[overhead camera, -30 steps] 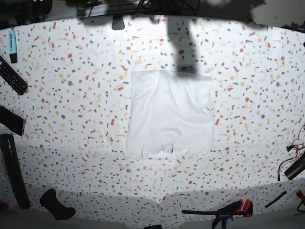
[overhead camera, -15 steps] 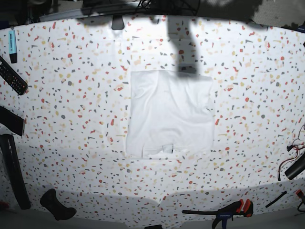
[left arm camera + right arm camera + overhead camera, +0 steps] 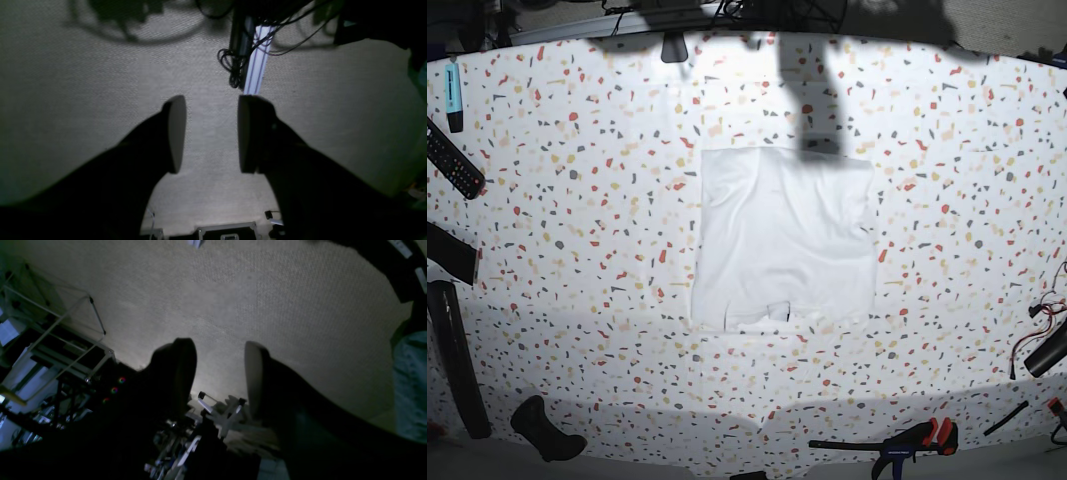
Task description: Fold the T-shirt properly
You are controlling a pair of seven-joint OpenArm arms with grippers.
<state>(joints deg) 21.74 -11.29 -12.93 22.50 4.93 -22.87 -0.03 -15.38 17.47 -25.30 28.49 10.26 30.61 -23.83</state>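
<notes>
My base camera looks steeply down on the speckled table (image 3: pixel 577 250) from overhead, wide and bowed at the edges; both wrist cameras point off the table at carpeted floor (image 3: pixel 83 83), each looking out past its own fingers (image 3: pixel 175 133); I find no ground shared with the base view.

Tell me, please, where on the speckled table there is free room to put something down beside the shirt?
Wide bare patches lie left and right of the T-shirt, and a strip between it and the far edge of the table. The edges are crowded: the remote and marker on the left, the clamp and cables on the right.
</notes>
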